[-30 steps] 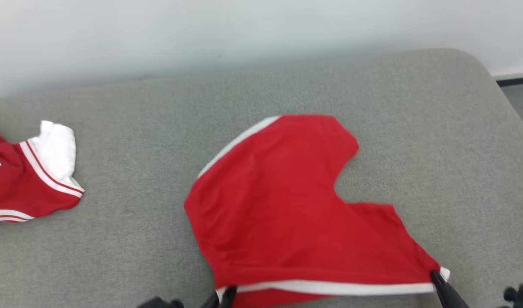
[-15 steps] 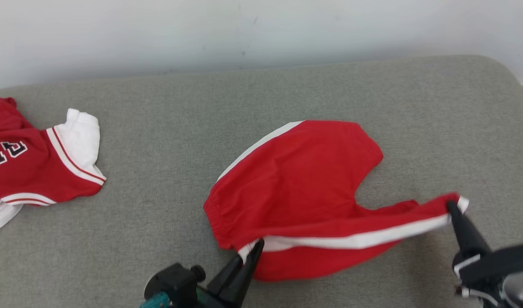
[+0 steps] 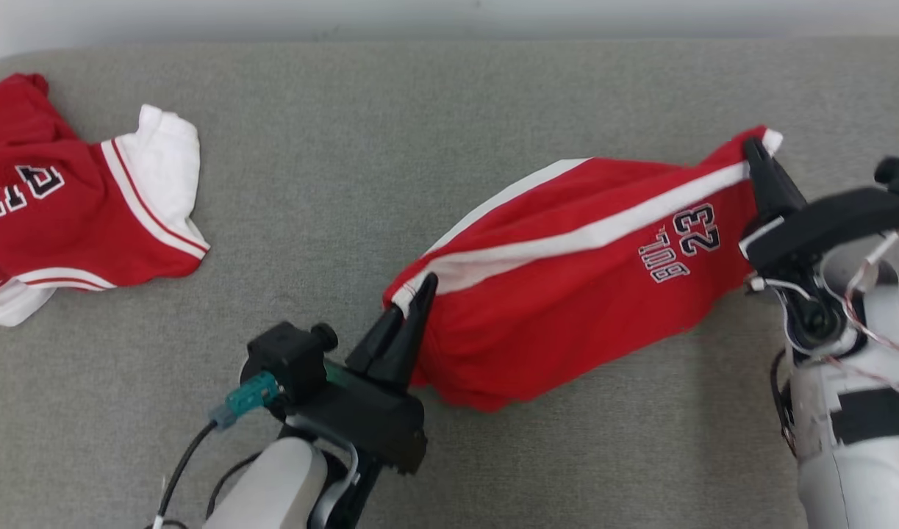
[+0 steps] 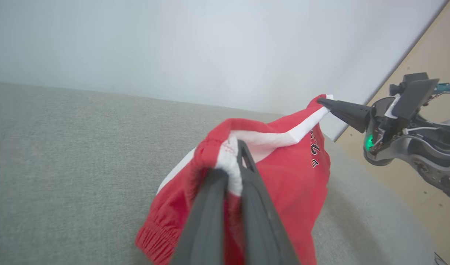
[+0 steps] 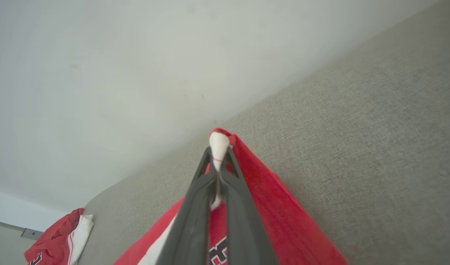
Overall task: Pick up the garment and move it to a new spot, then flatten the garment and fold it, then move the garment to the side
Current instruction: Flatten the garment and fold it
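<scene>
Above the grey cushion [image 3: 346, 132], my left gripper [image 3: 425, 282] and right gripper [image 3: 750, 145], each pinching the shorts [image 3: 567, 308] by the striped edge, have lifted it, so I judge the fold begun.

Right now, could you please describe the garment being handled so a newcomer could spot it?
On the grey cushion, look right of centre: red shorts stretched between the left gripper and right gripper. Unlike the white-sleeved red jersey lying far left, they show the number 23.

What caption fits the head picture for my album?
Left claw and right claw hold red shorts stretched over a gray cushion, a jersey nearby.
</scene>
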Robot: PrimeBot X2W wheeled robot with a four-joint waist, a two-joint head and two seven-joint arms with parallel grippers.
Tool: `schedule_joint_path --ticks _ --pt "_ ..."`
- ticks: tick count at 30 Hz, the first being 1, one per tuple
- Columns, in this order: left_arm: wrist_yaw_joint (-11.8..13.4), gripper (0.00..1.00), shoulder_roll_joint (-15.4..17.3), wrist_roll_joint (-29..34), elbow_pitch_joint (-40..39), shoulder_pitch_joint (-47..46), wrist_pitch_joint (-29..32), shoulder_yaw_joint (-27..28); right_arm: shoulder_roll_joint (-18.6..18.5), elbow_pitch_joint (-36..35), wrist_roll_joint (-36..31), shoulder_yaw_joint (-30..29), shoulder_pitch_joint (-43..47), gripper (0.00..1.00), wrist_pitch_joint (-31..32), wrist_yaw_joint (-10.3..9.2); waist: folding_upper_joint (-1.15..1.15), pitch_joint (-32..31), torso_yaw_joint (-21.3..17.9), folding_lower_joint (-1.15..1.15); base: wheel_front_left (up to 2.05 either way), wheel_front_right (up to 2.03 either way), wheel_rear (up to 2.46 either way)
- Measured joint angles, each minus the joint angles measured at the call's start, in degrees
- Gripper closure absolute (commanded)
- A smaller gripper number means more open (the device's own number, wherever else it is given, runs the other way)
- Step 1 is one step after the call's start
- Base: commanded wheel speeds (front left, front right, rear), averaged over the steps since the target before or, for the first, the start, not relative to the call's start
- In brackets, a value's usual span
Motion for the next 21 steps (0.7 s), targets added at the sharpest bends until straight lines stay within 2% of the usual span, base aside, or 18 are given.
schedule_joint_path --ticks 1,6,10,11,12,13,14,18,21 --pt "0.0 1.0 0.0 0.0 0.0 0.0 0.0 0.0 0.0 0.0 0.0 0.0 0.0 1.0 0.0 0.0 0.0 0.0 0.0 0.0 0.0 0.0 0.0" --pt "-0.5 1.0 -1.6 0.9 4.7 -3.5 0.0 1.9 0.2 10.5 -4.1 0.9 -6.9 1.0 -2.7 0.0 0.01 2.7 1.7 0.0 0.0 0.0 0.0" --pt "-0.8 1.0 -2.5 1.5 6.9 -4.5 0.0 2.9 0.1 16.2 -5.5 2.9 -10.6 1.0 -5.3 0.0 0.0 4.1 3.0 0.0 0.0 0.0 0.0" --pt "-0.8 0.91 -2.6 1.6 7.3 -4.6 0.0 3.1 0.0 17.3 -5.7 3.4 -11.3 0.93 -6.0 0.0 0.0 4.4 3.2 0.0 0.0 0.0 0.0" --pt "-0.8 0.79 -2.7 1.8 7.7 -4.7 0.0 3.3 -0.1 18.6 -5.7 3.8 -11.9 0.71 -6.8 0.0 0.01 4.6 3.4 0.0 0.0 0.0 0.0" --pt "-0.9 0.64 -2.9 1.9 7.9 -4.7 0.0 3.5 -0.2 19.7 -5.7 4.2 -12.3 0.32 -7.4 0.0 0.01 4.7 3.5 0.01 0.0 0.0 0.0" --pt "-0.9 0.0 -3.0 2.0 8.3 -4.7 0.0 3.6 -0.2 20.9 -5.7 4.7 -12.6 0.0 -7.9 0.0 0.01 4.6 3.5 0.01 0.0 0.0 0.0" --pt "-0.9 0.0 -3.4 3.6 8.7 -4.5 0.0 3.6 -1.2 23.1 -4.8 8.0 -13.1 0.0 -9.7 0.0 0.0 3.5 3.5 -0.01 0.0 0.0 0.0" --pt "-1.0 0.0 -3.5 4.6 8.7 -2.5 0.0 4.7 -3.4 23.1 -4.9 12.7 -12.0 0.0 -10.8 0.01 0.0 2.1 3.4 0.0 0.0 0.0 0.0"
